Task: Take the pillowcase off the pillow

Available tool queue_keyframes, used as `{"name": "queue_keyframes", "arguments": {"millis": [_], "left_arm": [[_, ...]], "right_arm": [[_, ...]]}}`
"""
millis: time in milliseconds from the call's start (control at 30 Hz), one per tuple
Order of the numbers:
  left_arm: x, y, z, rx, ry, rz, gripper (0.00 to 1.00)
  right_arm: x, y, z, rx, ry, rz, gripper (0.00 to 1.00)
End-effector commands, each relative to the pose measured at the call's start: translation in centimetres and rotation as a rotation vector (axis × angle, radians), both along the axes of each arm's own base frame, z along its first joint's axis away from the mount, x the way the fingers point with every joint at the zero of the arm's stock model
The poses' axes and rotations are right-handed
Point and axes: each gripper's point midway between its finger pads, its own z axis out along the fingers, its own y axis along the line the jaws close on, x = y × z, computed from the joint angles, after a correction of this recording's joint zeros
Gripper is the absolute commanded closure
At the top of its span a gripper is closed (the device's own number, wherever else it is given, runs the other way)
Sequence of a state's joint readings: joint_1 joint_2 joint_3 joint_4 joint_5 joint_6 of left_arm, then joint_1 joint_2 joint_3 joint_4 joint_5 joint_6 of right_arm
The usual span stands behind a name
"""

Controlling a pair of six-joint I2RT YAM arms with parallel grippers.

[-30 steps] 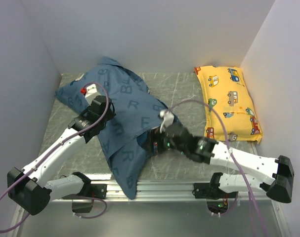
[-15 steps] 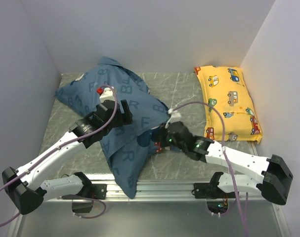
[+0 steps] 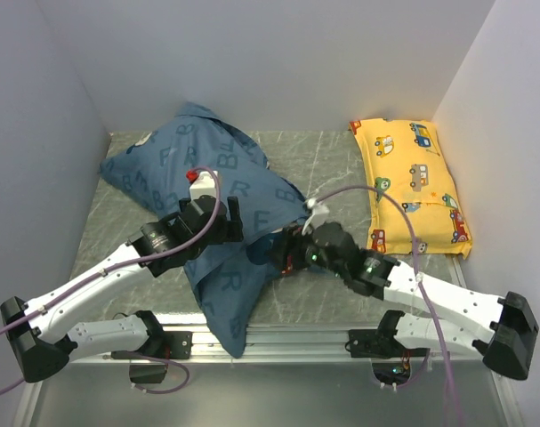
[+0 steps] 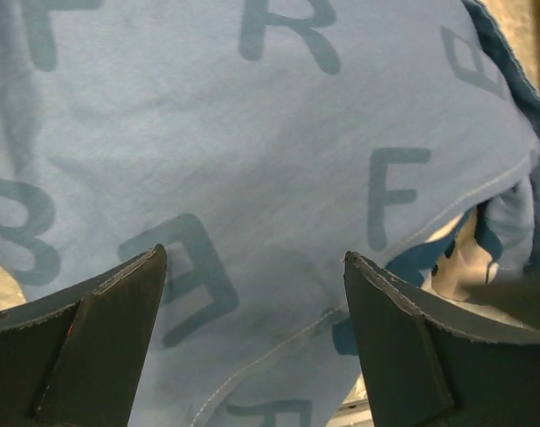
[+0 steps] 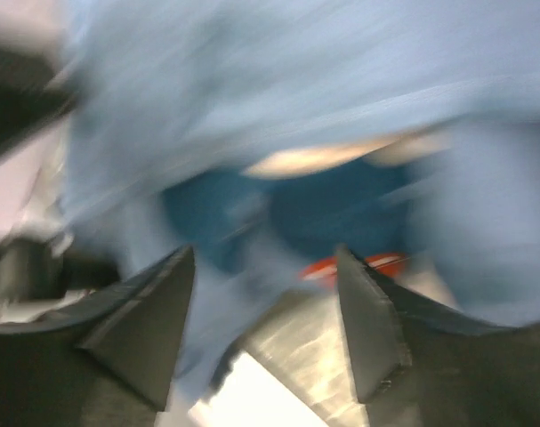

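The dark-blue pillowcase (image 3: 243, 165) with darker letters lies bulging across the left half of the table, one corner hanging over the front rail. The pillow is almost wholly hidden inside it. A pale patch (image 4: 456, 253) shows in the case's open mouth in the left wrist view. My left gripper (image 3: 232, 221) hovers open just above the lettered cloth (image 4: 278, 133), nothing between its fingers. My right gripper (image 3: 283, 256) stands open at the mouth of the case on its right side. Its view is blurred, with blue folds (image 5: 296, 71) and a red bit (image 5: 350, 265) ahead.
A yellow car-print pillow (image 3: 416, 182) lies along the right wall. White walls close in the table on the left, back and right. A metal rail (image 3: 305, 336) runs along the front edge, with both arm bases along it.
My left arm has slid right and nearer across the pillowcase, and its jaws have spread. My right gripper stayed at the case's mouth, its wrist shifting slightly.
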State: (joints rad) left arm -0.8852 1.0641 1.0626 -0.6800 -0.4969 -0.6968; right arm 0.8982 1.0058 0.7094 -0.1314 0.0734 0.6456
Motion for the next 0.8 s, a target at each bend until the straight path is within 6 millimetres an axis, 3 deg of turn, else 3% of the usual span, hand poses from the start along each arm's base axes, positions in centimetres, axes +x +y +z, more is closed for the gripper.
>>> {"name": "queue_keyframes", "arguments": {"millis": [0,133,167,233,267,300,367,400,467,533,567,667,767], "left_arm": [[0.5,0.7,1.2,0.004,-0.035,0.044,0.13],[0.5,0.4,1.3,0.007,-0.029,0.033,0.13],[0.5,0.4,1.2,0.010,-0.028,0.030,0.13],[0.5,0.4,1.1,0.011,-0.029,0.029,0.13],[0.4,0.4,1.1,0.011,-0.026,0.026,0.13],[0.4,0.3,1.3,0.008,-0.029,0.022,0.13],[0.3,0.2,1.3,0.008,-0.026,0.009,0.13],[0.2,0.1,1.4,0.010,-0.028,-0.003,0.13],[-0.1,-0.1,1.4,0.012,-0.018,-0.027,0.13],[-0.2,-0.3,1.3,0.023,-0.014,-0.053,0.13],[-0.3,-0.6,1.4,0.019,-0.017,-0.068,0.12],[-0.8,-1.6,1.1,0.023,-0.007,-0.124,0.12],[-0.9,-3.1,1.3,0.025,-0.018,-0.171,0.11]], "right_arm": [[-3.5,2.6,0.5,0.059,-0.012,0.058,0.22],[-4.6,4.9,-1.8,0.039,0.030,0.083,0.18],[-4.8,5.2,-3.1,0.008,0.051,0.086,0.19],[-4.6,6.2,-3.4,0.033,0.060,0.080,0.27],[-4.3,6.4,-4.3,0.015,0.073,0.069,0.32],[-4.0,6.3,-4.5,0.009,0.074,0.056,0.51],[-3.2,6.2,-4.7,0.001,0.074,0.034,0.75],[-2.8,6.0,-4.6,-0.005,0.063,0.023,0.91],[-1.2,4.4,-4.1,-0.012,0.052,-0.032,1.00],[-0.2,2.5,-4.2,-0.016,0.052,-0.071,1.00],[1.3,0.9,-3.0,0.027,0.044,-0.112,1.00],[3.1,-2.4,-1.9,0.028,0.018,-0.183,1.00],[3.3,-3.2,-1.0,-0.005,-0.004,-0.177,1.00]]}}
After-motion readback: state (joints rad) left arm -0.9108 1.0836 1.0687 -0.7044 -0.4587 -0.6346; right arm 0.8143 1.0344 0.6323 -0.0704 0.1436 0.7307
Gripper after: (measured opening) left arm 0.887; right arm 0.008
